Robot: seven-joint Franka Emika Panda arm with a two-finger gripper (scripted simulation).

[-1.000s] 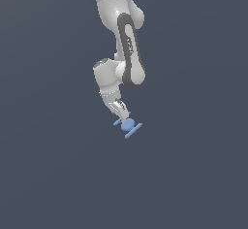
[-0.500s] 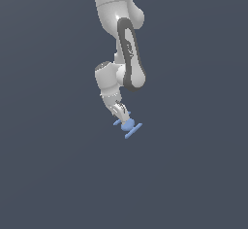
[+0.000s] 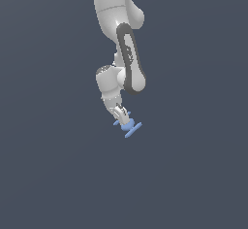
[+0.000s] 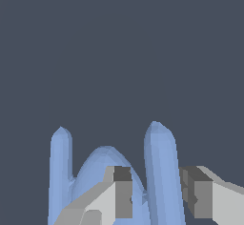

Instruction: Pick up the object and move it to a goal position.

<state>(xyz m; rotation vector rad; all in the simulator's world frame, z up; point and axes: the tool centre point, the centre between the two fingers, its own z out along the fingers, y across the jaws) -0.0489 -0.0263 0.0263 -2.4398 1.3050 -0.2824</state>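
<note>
The object (image 3: 129,126) is a small light-blue item, a rounded ball between two thin parallel bars. It sits right at the tip of my white gripper (image 3: 123,117), below the arm in the exterior view. In the wrist view my gripper (image 4: 156,195) straddles one bar (image 4: 161,167). The right finger pad (image 4: 190,193) lies against that bar. The left finger (image 4: 121,193) sits over the ball (image 4: 102,164), and the second bar (image 4: 60,171) stands outside the fingers. The jaws stand apart, wider than the bar.
Only a plain dark grey-blue background shows around the arm (image 3: 128,53) and beneath the object. No other objects, edges or goal marker are visible in either view.
The arm's upper links have shifted slightly lower. The gripper and the object stay at nearly the same spot, the object still at the fingertips.
</note>
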